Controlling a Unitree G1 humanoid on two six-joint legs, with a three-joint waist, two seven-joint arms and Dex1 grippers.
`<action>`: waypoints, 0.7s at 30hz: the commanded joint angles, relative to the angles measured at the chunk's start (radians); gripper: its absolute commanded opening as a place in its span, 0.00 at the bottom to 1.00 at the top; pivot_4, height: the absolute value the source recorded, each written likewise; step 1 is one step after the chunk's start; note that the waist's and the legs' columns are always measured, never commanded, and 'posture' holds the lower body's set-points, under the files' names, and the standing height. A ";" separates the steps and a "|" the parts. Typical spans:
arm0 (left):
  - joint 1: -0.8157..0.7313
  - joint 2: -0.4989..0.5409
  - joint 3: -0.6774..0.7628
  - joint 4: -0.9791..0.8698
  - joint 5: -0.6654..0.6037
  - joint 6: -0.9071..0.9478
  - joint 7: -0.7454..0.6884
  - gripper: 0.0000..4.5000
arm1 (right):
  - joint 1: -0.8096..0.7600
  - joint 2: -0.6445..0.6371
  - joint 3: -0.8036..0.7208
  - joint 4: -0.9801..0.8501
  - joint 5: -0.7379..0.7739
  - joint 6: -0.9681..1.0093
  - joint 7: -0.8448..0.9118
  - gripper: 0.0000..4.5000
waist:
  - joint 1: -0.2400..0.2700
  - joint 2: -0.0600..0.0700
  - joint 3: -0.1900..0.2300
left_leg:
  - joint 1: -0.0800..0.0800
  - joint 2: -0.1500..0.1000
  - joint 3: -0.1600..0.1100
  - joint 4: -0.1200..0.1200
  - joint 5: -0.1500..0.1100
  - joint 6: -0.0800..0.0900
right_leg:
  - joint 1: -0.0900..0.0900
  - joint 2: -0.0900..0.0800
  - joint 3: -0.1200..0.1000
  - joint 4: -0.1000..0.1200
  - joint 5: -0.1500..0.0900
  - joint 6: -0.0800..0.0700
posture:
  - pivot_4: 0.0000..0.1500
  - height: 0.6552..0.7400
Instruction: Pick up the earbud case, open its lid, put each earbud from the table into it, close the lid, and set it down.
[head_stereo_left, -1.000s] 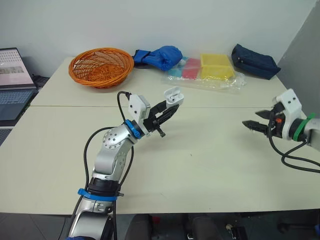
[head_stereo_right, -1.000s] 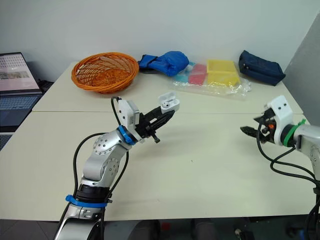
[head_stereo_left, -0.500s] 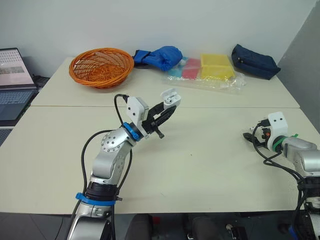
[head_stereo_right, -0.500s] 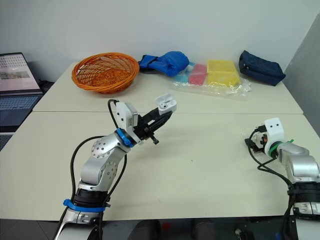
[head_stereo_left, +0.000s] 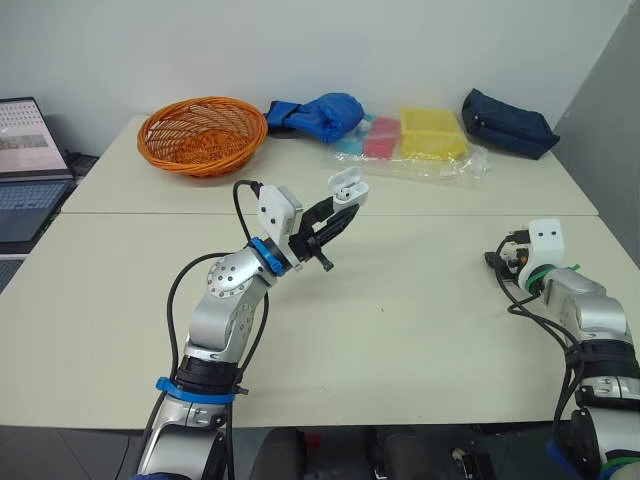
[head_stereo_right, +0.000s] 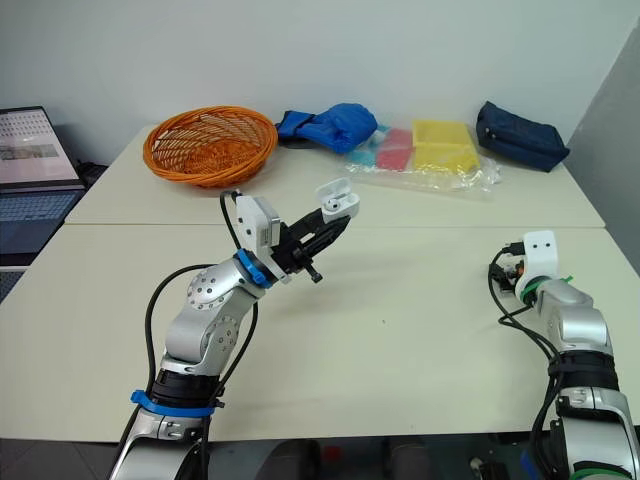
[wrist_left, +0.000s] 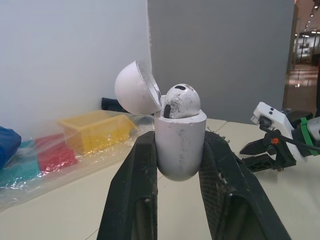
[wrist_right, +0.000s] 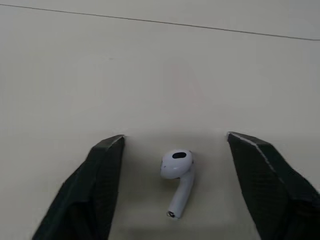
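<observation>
Nearest you, on the right side of the worktop (head_stereo_left: 400, 330), your right hand (wrist_right: 174, 139) sits low with its two black fingers (wrist_right: 102, 190) spread wide. A loose earbud (wrist_right: 177, 167) lies flat on the worktop between them, touching neither finger, with its stem pointing back toward the wrist. You cannot tell whether the fingertips rest on the surface or hang just above it.

Further in and left of centre, your left hand (head_stereo_left: 330, 215) is raised off the worktop and angled up and away from you. It is clamped on the earbud case (wrist_left: 180, 145), one finger pressing each side of the white body. The case stands upright in the grip, well clear of the surface. Its lid (wrist_left: 132, 92) is swung open and tipped back on the hinge. A second earbud (wrist_left: 180, 100) is seated in the case, its rounded head poking above the rim.

Along the far edge, from your left to your right, you have:
- an orange wicker basket (head_stereo_left: 203, 133)
- a blue fabric bundle (head_stereo_left: 320, 113)
- a clear plastic bag (head_stereo_left: 455, 165) holding a yellow box (head_stereo_left: 432, 133) and flat red and teal pieces
- a dark navy pouch (head_stereo_left: 508, 122)

All of these lie well apart from both hands. A laptop (head_stereo_left: 25, 165) with its screen lit shows past the worktop's left end.
</observation>
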 joint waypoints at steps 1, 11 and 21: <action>0.001 0.003 0.002 -0.037 -0.002 -0.005 -0.002 0.17 | 0.036 -0.011 0.009 -0.036 -0.020 0.013 0.013 0.45 | 0.003 0.000 0.000 | 0.000 0.000 0.000 0.000 0.000 0.000 | 0.000 0.000 0.000 0.000 0.000 0.000 | 1.00 1.00; 0.008 0.003 -0.006 -0.040 0.005 -0.021 -0.010 0.17 | 0.124 -0.040 -0.010 -0.182 0.012 0.082 0.075 0.09 | 0.006 0.000 0.000 | -0.001 0.000 -0.002 0.000 0.000 0.000 | 0.001 0.000 -0.001 -0.001 0.000 0.000 | 1.00 1.00; 0.007 0.018 -0.010 -0.017 0.011 -0.056 -0.051 0.17 | 0.218 -0.476 0.180 -0.346 0.034 -0.208 0.860 0.09 | 0.001 0.002 0.001 | 0.001 -0.001 -0.002 -0.001 0.000 0.000 | 0.000 -0.001 0.000 -0.001 0.000 0.000 | 1.00 1.00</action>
